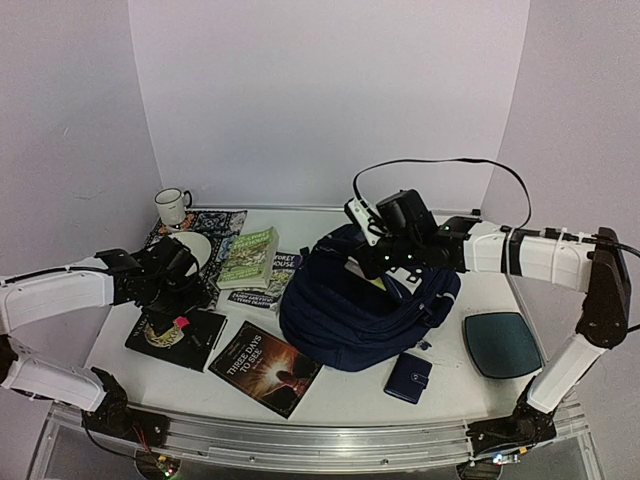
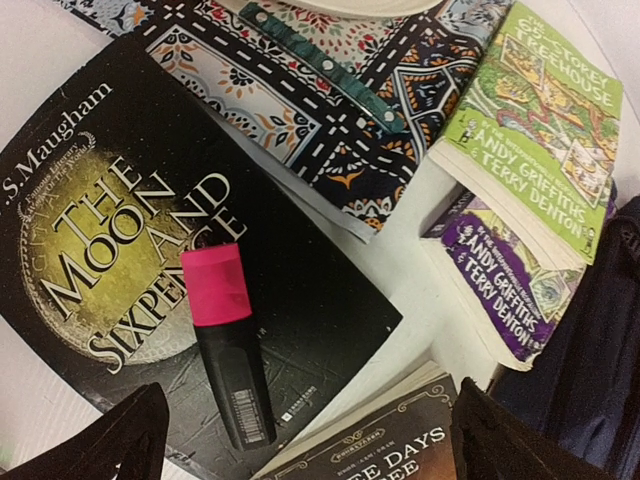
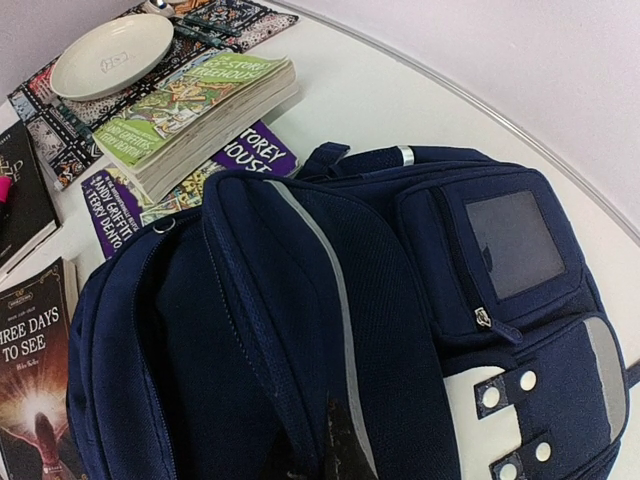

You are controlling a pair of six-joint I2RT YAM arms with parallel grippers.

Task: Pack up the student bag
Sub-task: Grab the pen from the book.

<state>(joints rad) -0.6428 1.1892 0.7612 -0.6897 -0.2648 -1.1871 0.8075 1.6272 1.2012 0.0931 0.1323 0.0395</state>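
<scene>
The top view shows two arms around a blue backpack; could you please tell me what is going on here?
The robot is packing the student bag, which lies mid-table. The right pincer is shut on a raised fold of its fabric, apparently holding it open. The left pincer hangs open just above a pink highlighter lying on a black book, not gripping it. A small wallet and other books lie outside the bag.
</scene>
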